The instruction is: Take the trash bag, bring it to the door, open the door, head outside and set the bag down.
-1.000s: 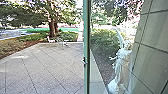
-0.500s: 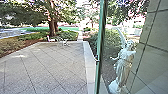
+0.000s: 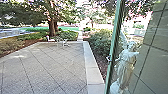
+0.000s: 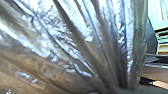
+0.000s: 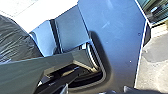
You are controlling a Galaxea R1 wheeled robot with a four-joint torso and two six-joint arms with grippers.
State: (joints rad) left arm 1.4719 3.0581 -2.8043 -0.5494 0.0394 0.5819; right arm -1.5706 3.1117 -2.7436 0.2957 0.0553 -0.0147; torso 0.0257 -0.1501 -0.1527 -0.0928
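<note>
Grey paved yard (image 3: 50, 67), dark joint lines, pale border (image 3: 91, 60) along right side; white furniture (image 3: 65, 43) near far edge.

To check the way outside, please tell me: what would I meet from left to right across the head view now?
Tree trunk → pale stone kerb → green upright door edge → white winged statue.

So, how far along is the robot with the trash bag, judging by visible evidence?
Done: the trash bag looks picked up, its gathered folds close to the left wrist camera, and the glass door stands open. In hand: carrying it out, apparently, with the paved yard ahead. Left: putting the bag down, as those folds look pulled taut.
</note>
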